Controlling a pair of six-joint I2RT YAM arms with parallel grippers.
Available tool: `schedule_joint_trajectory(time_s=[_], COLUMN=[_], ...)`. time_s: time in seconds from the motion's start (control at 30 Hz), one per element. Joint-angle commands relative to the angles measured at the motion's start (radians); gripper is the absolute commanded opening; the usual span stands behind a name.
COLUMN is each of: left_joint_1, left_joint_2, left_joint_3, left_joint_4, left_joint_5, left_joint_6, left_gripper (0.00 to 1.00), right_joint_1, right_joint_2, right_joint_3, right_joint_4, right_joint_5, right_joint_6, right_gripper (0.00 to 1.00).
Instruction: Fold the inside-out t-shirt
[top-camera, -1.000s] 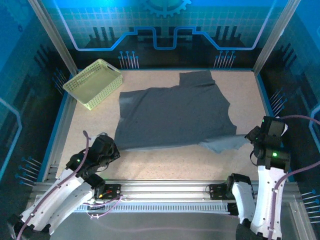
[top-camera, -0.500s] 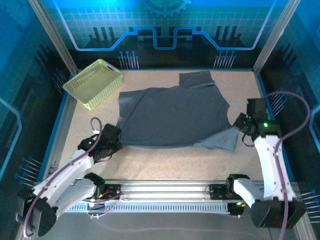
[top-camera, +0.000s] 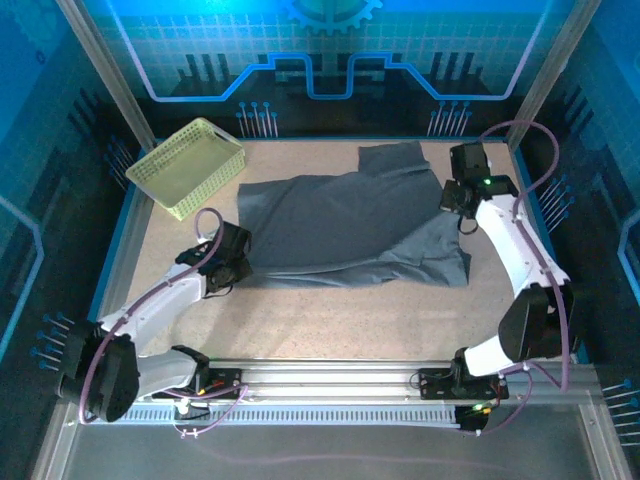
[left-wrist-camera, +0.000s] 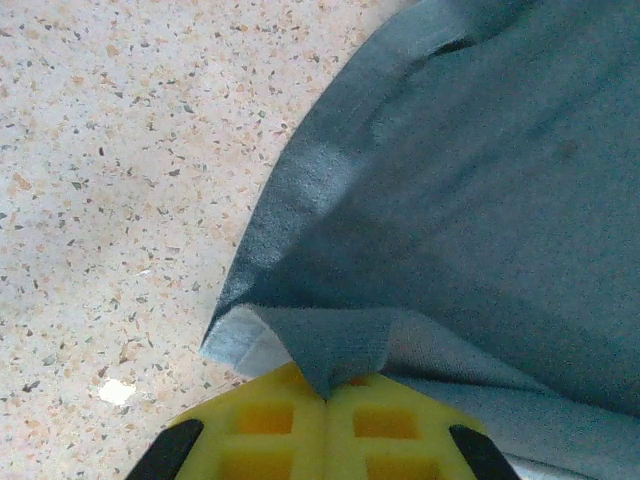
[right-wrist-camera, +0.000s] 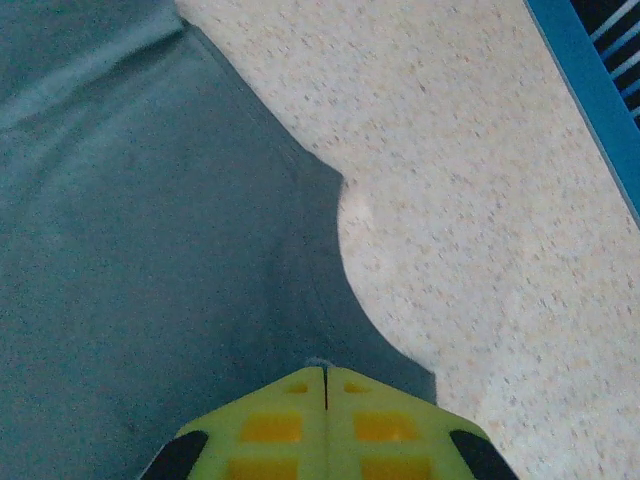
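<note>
Two claws are gripping the inside-out t-shirt (top-camera: 350, 225): the left claw (left-wrist-camera: 325, 392) is pinching shut on its near-left corner, the right claw (right-wrist-camera: 325, 375) is clamping shut on its right edge, farther back on the desk (top-camera: 300, 325). Each pinch is taking in little cloth and the claws are sitting at unequal depths, so a corner may be slipping free or the fold skewing. The shirt is lying mid-desk, long axis running left-right, one flap (top-camera: 392, 155) pointing to the far edge.

We see the t-shirt (left-wrist-camera: 480, 200) as matt, fuzzy cloth. Our left gripper (left-wrist-camera: 325, 392) has smooth yellow plastic fingers (left-wrist-camera: 265, 425); beside them the table (left-wrist-camera: 120, 150) looks speckled, stone-like.
</note>
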Motion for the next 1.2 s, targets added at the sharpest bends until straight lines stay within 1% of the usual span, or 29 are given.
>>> schedule_joint_trajectory(time_s=[0.0, 0.2, 0.5, 0.73, 0.83, 0.9, 0.93, 0.97, 1.0, 1.03, 1.1, 1.17], left_joint_1=[0.017, 0.031, 0.046, 0.054, 0.056, 0.060, 0.062, 0.065, 0.068, 0.073, 0.079, 0.077], left_joint_2=[0.032, 0.081, 0.186, 0.256, 0.277, 0.291, 0.293, 0.293, 0.288, 0.280, 0.236, 0.160], left_joint_3=[0.021, 0.023, 0.070, 0.110, 0.124, 0.136, 0.138, 0.138, 0.138, 0.135, 0.137, 0.125], left_joint_4=[0.017, 0.041, 0.070, 0.081, 0.076, 0.053, 0.044, 0.030, 0.020, 0.013, -0.017, -0.039], left_joint_5=[-0.008, -0.010, -0.017, -0.031, -0.037, -0.053, -0.060, -0.072, -0.082, -0.090, -0.104, -0.110], left_joint_6=[0.020, 0.036, 0.075, 0.088, 0.083, 0.066, 0.059, 0.047, 0.038, 0.033, 0.028, 0.025], left_gripper=[0.06, 0.09, 0.12, 0.13, 0.19, 0.29, 0.33, 0.37, 0.39, 0.43, 0.55, 0.64], right_joint_1=[0.032, 0.043, 0.047, 0.048, 0.049, 0.048, 0.049, 0.048, 0.049, 0.048, 0.049, 0.049], right_joint_2=[0.056, 0.142, 0.268, 0.336, 0.360, 0.382, 0.391, 0.397, 0.399, 0.398, 0.377, 0.333], right_joint_3=[0.070, 0.134, 0.210, 0.283, 0.307, 0.328, 0.338, 0.348, 0.358, 0.370, 0.376, 0.347], right_joint_4=[0.040, 0.037, 0.052, 0.042, 0.039, 0.026, 0.020, 0.012, 0.009, -0.004, -0.031, -0.038], right_joint_5=[0.040, 0.069, 0.044, 0.062, 0.067, 0.073, 0.077, 0.085, 0.092, 0.104, 0.131, 0.128], right_joint_6=[-0.047, -0.056, -0.081, -0.087, -0.088, -0.089, -0.091, -0.092, -0.098, -0.103, -0.107, -0.108], right_gripper=[0.00, 0.00, 0.00, 0.00, 0.00, 0.01, 0.06, 0.21, 0.31, 0.39, 0.53, 0.63])
